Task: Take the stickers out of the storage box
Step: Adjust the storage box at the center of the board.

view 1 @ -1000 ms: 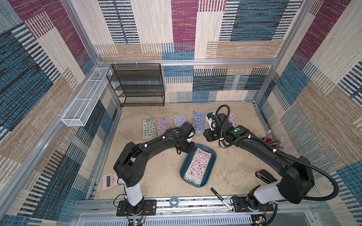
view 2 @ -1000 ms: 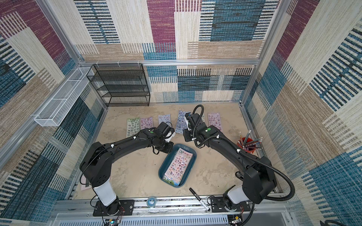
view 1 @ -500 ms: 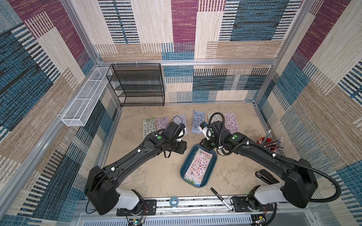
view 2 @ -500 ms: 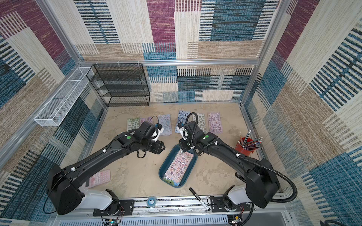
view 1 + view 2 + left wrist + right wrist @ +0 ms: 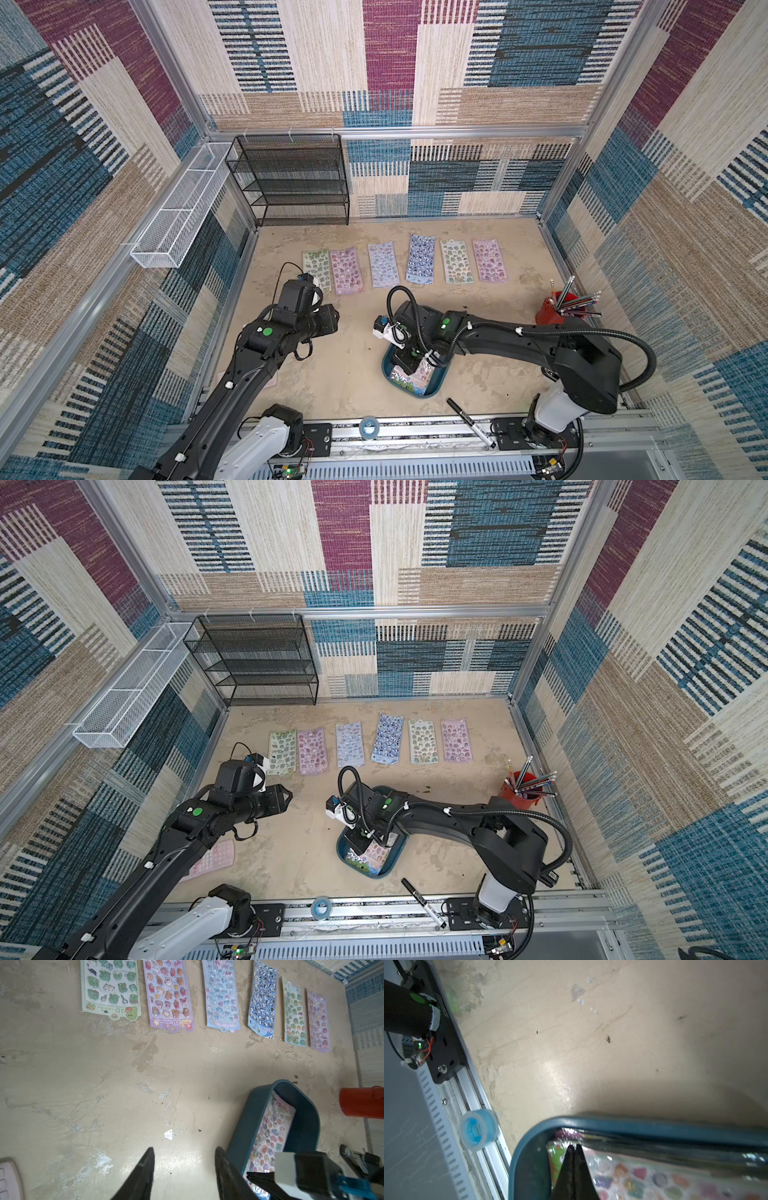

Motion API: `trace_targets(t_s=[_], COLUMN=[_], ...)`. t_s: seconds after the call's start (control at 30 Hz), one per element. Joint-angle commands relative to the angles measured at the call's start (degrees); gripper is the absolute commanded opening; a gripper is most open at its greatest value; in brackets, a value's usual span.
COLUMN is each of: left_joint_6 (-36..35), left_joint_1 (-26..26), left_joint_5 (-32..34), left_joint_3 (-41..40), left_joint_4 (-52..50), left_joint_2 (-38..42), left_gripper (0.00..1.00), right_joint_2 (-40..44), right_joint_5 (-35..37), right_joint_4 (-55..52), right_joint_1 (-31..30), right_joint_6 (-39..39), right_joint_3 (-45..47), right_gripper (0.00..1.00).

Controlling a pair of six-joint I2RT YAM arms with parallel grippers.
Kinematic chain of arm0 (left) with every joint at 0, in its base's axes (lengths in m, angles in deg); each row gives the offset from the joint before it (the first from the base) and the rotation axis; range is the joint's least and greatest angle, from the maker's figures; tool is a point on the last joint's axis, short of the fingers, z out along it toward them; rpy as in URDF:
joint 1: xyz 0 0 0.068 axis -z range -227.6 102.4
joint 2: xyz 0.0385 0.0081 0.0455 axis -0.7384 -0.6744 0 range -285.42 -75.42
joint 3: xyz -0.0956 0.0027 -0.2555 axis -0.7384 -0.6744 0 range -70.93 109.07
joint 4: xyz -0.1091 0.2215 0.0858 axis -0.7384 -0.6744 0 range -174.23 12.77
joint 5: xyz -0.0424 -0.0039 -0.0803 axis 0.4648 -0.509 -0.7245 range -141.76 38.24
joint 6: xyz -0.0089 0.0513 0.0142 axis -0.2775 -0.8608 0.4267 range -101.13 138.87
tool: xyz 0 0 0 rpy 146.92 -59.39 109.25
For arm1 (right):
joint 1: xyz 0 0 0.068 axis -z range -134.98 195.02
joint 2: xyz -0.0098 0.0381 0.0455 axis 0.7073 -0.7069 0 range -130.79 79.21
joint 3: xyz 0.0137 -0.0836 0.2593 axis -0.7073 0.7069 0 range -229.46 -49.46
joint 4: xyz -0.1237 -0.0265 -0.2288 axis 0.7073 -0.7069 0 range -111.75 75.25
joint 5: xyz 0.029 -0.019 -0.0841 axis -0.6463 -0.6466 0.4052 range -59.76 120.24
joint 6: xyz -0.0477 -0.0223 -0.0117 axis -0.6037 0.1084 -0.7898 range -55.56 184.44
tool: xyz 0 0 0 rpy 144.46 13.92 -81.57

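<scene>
The storage box (image 5: 437,385) is a dark teal tray near the table's front; it also shows in the other top view (image 5: 395,864). Glossy stickers (image 5: 420,375) (image 5: 274,1126) lie stacked inside it. My right gripper (image 5: 574,1146) (image 5: 410,369) reaches down into the box, shut, its tips together on the near end of the top sheet; no sheet shows between them. Several more stickers (image 5: 420,257) lie in a row at the back. My left gripper (image 5: 184,1149) (image 5: 335,320) hangs open and empty over bare table, left of the box.
A red pencil cup (image 5: 552,312) stands at the right wall. A black marker (image 5: 469,419) and a blue tape roll (image 5: 369,427) lie at the front rail. A pink keypad slab (image 5: 212,858) lies under my left arm. Black mesh rack (image 5: 291,183) and white wire basket (image 5: 178,208) stand back left.
My right gripper came forward from the back row, went down into the box and shut. My left arm drew back to the left, and its gripper opened wider.
</scene>
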Motion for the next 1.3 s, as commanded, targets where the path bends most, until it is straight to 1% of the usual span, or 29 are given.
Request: trace_targets(t_s=[0.0,0.17,0.27,0.33,0.43,0.5,0.63,0.73,0.8,0.9,1.0,1.13,1.27], left_joint_6=[1.1,1.2,0.3,0.2,-0.4,-1.0,-1.2,0.2,1.7,4.1,6.3,8.6,13.3], left_joint_1=[-1.1,-1.7,-1.8,-1.9,-1.9,-1.9,-1.9,-1.8,-1.8,-1.5,-1.0,-0.1,1.8], left_joint_5=[-3.2,-5.4,-5.4,-5.4,-6.4,-7.1,-9.8,-11.2,-12.8,-15.1,-16.7,-17.7,-20.7], left_joint_3=[0.0,-0.7,-0.3,-0.1,-0.6,-0.9,-2.2,-3.9,-5.3,-7.9,-9.1,-9.4,-11.4], left_joint_4=[-0.8,0.3,-0.1,-0.9,-1.4,-2.0,-2.2,-2.0,-0.9,3.2,7.2,11.9,21.8], left_joint_2=[-0.8,-0.7,-0.5,-0.1,1.0,1.4,1.1,0.4,-0.3,-1.6,-2.3,-3.9,-7.6], left_gripper=[0.49,0.5,0.51,0.51,0.53,0.55,0.64,0.69,0.7,0.72,0.75,0.78,0.79], right_joint_2=[-3.5,-11.1,-15.8,-17.9,-17.5,-15.8,-10.5,-7.0,-7.0,-10.8,-13.8,-13.6,-10.5], right_joint_5=[-1.2,3.6,5.2,4.7,4.6,4.7,7.1,11.1,12.5,10.8,10.3,6.5,2.1], right_joint_4=[5.8,8.1,8.6,8.6,9.7,9.6,6.9,7.2,7.3,5.4,3.9,5.9,7.8], right_joint_1=[-0.4,1.6,4.8,8.0,12.1,13.9,14.4,14.5,15.4,17.2,17.8,18.7,19.2], right_joint_6=[0.9,4.0,7.0,9.0,10.5,9.3,6.6,5.3,4.9,5.0,6.3,8.5,11.1], right_joint_3=[-3.4,-11.5,-16.5,-18.8,-19.3,-18.8,-17.5,-15.3,-15.3,-17.9,-19.9,-17.2,-11.3], right_gripper=[0.0,0.0,0.0,0.0,0.01,0.02,0.09,0.23,0.3,0.36,0.41,0.45,0.46])
